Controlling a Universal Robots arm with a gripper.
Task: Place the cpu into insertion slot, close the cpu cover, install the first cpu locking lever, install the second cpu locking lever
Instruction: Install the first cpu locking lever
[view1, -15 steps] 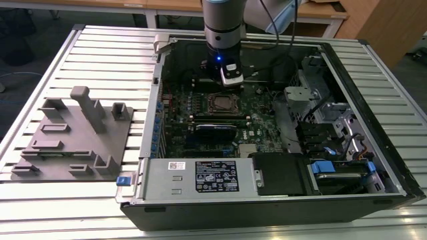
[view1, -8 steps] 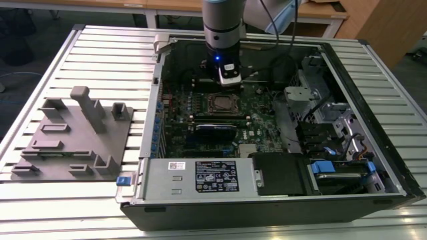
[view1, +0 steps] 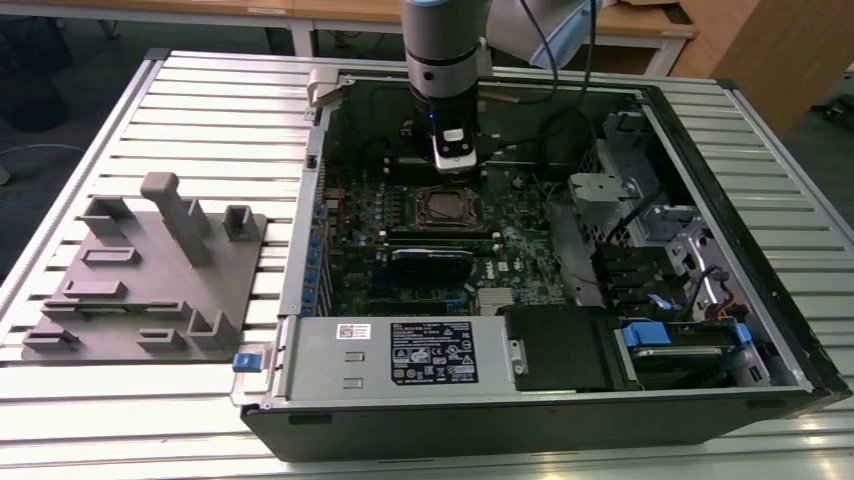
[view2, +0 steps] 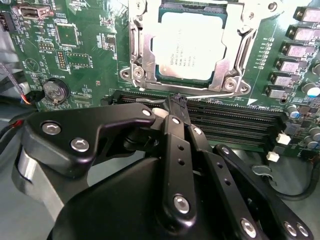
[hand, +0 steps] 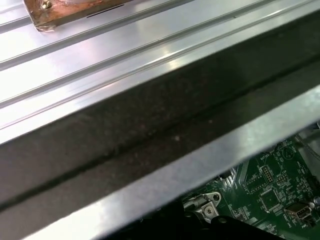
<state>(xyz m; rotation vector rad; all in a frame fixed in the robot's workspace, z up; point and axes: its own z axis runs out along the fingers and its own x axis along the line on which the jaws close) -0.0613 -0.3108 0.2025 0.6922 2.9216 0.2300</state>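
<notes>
Cpu sits under cover, upper centre of second wrist view; my claw, pinched shut just below, might slip and gouge board.

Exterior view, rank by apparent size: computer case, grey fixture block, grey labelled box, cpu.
Largest to smallest as they look in the exterior view:
1. computer case
2. grey fixture block
3. grey labelled box, a smaller outline than the block though it sits nearer the camera
4. cpu, by far the smallest
</notes>
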